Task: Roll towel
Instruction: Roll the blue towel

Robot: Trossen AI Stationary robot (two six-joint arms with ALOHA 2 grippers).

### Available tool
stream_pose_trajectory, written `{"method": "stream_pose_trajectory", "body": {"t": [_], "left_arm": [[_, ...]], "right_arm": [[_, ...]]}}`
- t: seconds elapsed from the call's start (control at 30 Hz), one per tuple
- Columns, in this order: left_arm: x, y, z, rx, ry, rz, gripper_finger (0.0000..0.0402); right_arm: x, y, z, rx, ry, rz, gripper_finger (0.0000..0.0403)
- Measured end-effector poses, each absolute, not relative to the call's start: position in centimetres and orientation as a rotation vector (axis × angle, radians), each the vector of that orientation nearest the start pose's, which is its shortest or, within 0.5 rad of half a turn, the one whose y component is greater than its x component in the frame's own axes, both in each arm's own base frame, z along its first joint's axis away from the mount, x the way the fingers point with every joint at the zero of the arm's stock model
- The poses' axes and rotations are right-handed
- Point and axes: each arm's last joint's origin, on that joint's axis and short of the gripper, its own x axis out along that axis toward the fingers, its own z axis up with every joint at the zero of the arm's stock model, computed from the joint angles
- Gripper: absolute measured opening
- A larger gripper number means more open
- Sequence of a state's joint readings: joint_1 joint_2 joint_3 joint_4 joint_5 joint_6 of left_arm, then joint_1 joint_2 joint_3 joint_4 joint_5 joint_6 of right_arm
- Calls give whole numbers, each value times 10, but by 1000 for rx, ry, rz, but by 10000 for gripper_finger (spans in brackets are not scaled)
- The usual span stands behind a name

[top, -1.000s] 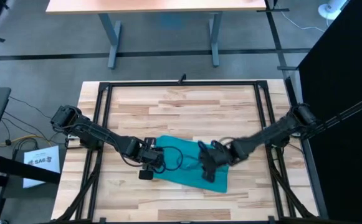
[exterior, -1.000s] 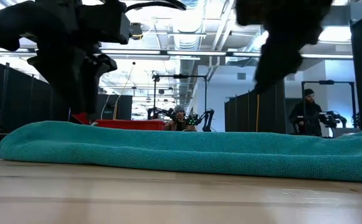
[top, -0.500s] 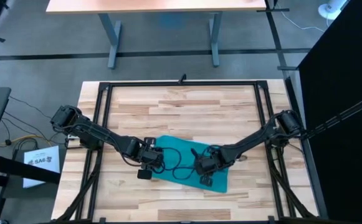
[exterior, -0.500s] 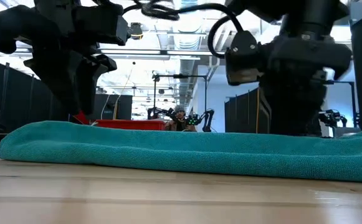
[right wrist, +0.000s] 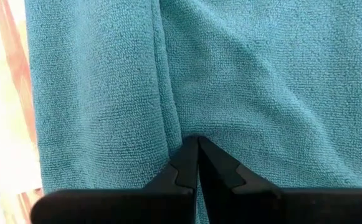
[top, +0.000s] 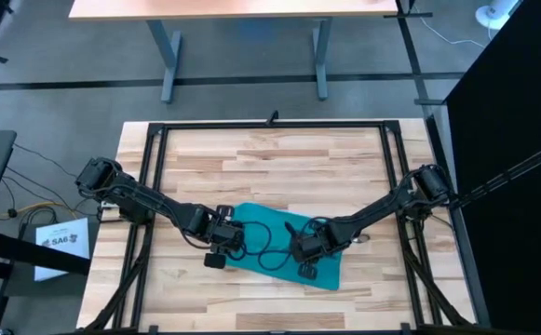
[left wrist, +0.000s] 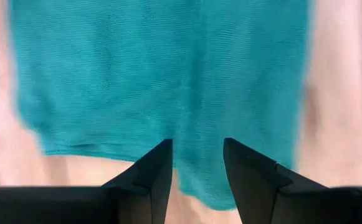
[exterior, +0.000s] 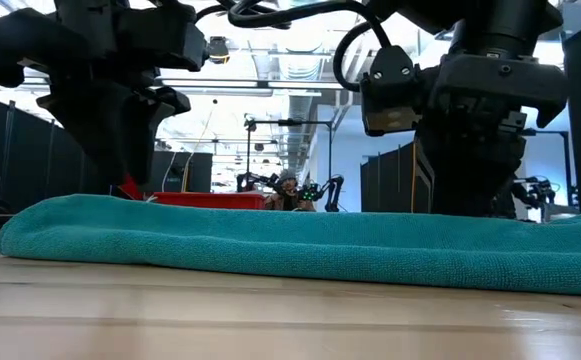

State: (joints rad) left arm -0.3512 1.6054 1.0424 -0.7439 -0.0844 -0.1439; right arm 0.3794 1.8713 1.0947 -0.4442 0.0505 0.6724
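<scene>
Towel [top: 279, 244] lies flat on the table [top: 279, 167], near its front middle. Left gripper [left wrist: 196, 163] hangs over the towel's left edge, fingers parted. Right gripper [right wrist: 197, 163] presses on the towel's right part, fingers clenched, pinching a fold.

far table [top: 279, 154]: bare, passable | near middle: towel [top: 279, 244] (both arms over it)

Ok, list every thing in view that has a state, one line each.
towel: lying flat on the table, not rolled, a crease running to the right gripper's tips.
left gripper: open, fingers over the towel's end.
right gripper: shut, tips pinching a fold of the towel.
</scene>
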Motion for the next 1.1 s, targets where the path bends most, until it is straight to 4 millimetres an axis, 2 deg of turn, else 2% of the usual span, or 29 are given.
{"method": "stream_pose_trajectory", "body": {"t": [0.07, 0.43, 0.63, 0.9, 1.1], "left_arm": [[277, -98, 194, 128, 1299, -170, 128], [285, -79, 195, 82, 1283, -134, 128], [285, -80, 192, 66, 1297, -158, 128], [290, -82, 172, 81, 1376, -160, 128], [290, -82, 171, 77, 1378, -162, 124]], "right_arm": [[324, 128, 136, 324, 1226, -123, 0], [325, 128, 136, 328, 1219, -119, 0], [325, 128, 136, 328, 1219, -119, 0], [325, 128, 136, 328, 1220, -119, 0], [324, 130, 136, 323, 1223, -115, 0]]}}
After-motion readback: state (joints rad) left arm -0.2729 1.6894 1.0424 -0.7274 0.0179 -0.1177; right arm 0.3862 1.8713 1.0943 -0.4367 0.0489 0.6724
